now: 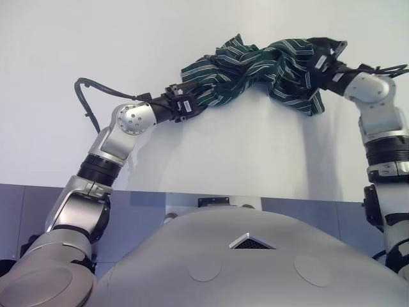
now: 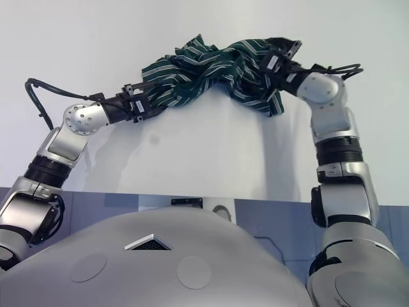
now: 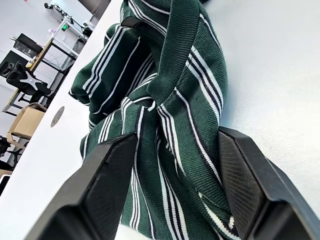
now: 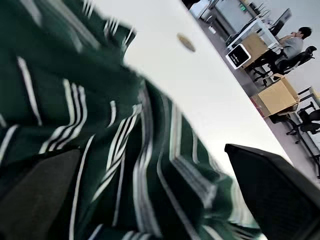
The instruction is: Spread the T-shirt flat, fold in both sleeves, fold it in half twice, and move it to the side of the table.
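In the left eye view, the T-shirt (image 1: 255,67) was seen bunched on the table (image 1: 211,147) toward 1 o'clock, strung between the two grippers. The left gripper (image 1: 186,105) was set at its 8 o'clock end and the right gripper (image 1: 324,62) at its 3 o'clock end. In the left wrist view, a thick bunch of striped cloth was pinched between the left gripper's fingers (image 3: 107,190). In the right wrist view, the right gripper's fingers (image 4: 272,190) were spread wide, cloth was laid between them, and bare table was seen beside one finger.
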### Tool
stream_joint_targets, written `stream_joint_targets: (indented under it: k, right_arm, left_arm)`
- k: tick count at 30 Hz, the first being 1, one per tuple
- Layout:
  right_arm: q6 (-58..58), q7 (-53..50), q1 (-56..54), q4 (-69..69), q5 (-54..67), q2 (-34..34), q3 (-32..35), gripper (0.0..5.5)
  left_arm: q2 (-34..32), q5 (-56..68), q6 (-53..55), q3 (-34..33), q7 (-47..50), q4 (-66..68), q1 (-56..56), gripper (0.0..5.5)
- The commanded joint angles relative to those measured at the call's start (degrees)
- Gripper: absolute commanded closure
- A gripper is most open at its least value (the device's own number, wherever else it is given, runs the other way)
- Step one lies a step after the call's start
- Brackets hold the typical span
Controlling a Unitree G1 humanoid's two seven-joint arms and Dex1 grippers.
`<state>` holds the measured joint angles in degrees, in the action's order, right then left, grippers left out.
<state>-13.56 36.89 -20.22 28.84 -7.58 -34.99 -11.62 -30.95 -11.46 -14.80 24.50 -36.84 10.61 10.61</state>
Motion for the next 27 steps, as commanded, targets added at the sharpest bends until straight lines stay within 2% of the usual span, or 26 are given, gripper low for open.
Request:
stream_joint_targets:
  k: [1, 4, 7, 13, 15, 17, 19, 20, 22, 23, 24, 27]
  right_arm:
    - [-1.5, 7.2, 1.6, -0.5, -0.8, -1.0, -4.0, 0.12]
    - [6.5, 30.4, 13.6, -20.8, 15.1, -11.5, -6.3, 0.12]
    - [9.4, 35.0, 16.1, -23.7, 19.3, -15.7, -3.2, 0.12]
    - [12.2, 25.8, 10.5, -19.3, 20.7, -11.4, 5.3, 0.12]
    - [12.9, 25.8, 11.1, -18.9, 20.7, -11.2, 5.9, 0.12]
    - [10.4, 24.3, 11.2, -15.3, 15.4, -11.6, 3.5, 0.12]
    - [4.3, 15.7, 8.2, -4.5, 1.7, -11.7, -2.8, 0.12]
    - [2.5, 6.8, 3.9, 3.3, -5.1, -10.7, -5.2, 0.12]
    - [1.3, -11.3, -5.0, 15.4, -10.3, -7.9, -4.8, 0.12]
    - [-0.1, -16.7, -8.0, 18.6, -10.0, -6.5, -3.2, 0.12]
    - [-1.7, -18.4, -9.5, 19.7, -8.2, -5.3, -1.5, 0.12]
    - [-5.4, -9.3, -9.3, 17.5, 1.8, -1.1, 3.0, 0.12]
  left_arm:
    - [-5.1, -7.2, 6.5, 4.1, -2.9, 10.7, -6.8, 2.75]
    - [-5.1, -7.7, 6.5, 4.5, -2.6, 11.2, -7.0, 2.75]
    - [-5.0, -7.4, 6.5, 4.5, -2.4, 11.2, -7.3, 2.75]
    - [-6.8, -6.5, 6.0, 2.9, -2.6, 11.4, -7.2, 2.75]
    - [-7.6, -6.5, 5.9, 2.4, -2.5, 11.5, -7.4, 2.75]
    - [-8.0, -6.5, 5.9, 2.3, -2.4, 11.7, -7.5, 2.75]
    - [-8.0, -6.9, 5.9, 2.5, -2.1, 12.4, -7.2, 2.75]
    - [-8.1, -7.8, 6.0, 3.0, -1.7, 13.2, -6.8, 2.75]
    - [-8.6, -9.8, 6.0, 3.9, -0.8, 15.4, -6.3, 2.75]
    - [-9.0, -10.5, 5.8, 4.3, -0.5, 16.6, -6.2, 2.75]
    - [-9.3, -10.8, 5.5, 4.5, -0.4, 17.3, -6.3, 2.75]
    - [-9.4, -10.6, 5.0, 4.8, 0.0, 18.1, -6.5, 2.75]
